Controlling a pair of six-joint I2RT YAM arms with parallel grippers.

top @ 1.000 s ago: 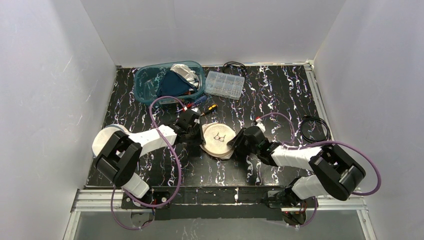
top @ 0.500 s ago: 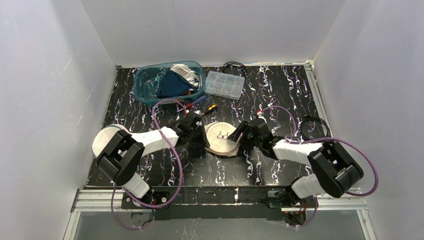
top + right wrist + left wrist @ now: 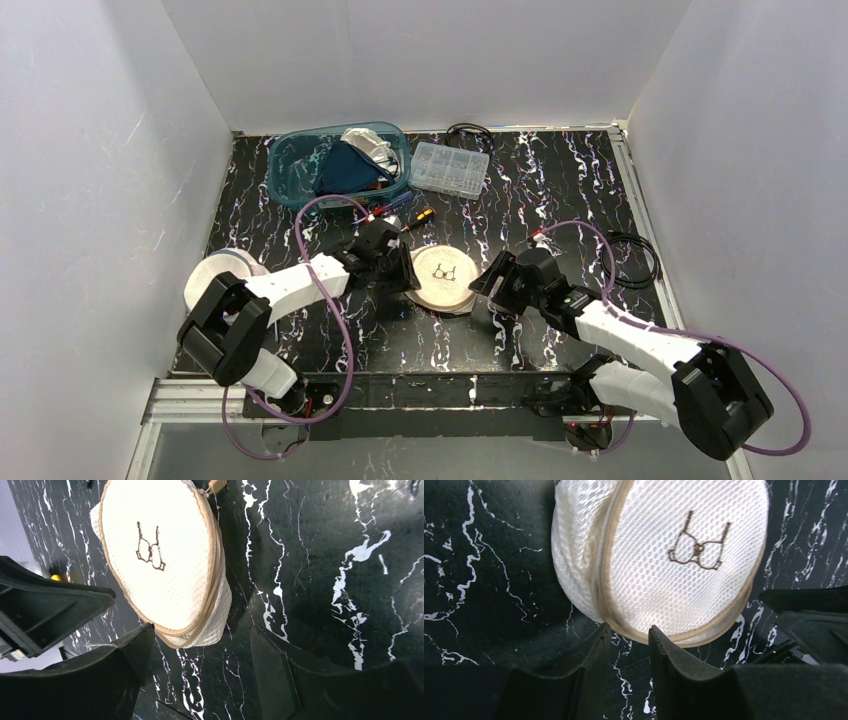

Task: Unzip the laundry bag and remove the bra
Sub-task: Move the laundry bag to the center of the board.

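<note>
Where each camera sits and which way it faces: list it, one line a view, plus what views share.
Top external: above, behind the robot, looking down at the table; left arm and right arm show whole.
Left wrist: looks past the left hand at the laundry bag.
Right wrist: looks past the open right hand at the bag's zipper.
Shared: all show the bra emblem.

Cream mesh bag (image 3: 649,530), tan zip (image 3: 604,565), brown bra emblem (image 3: 698,550); black table (image 3: 560,190) veined white; teal bin (image 3: 288,165) behind the bag.
</note>
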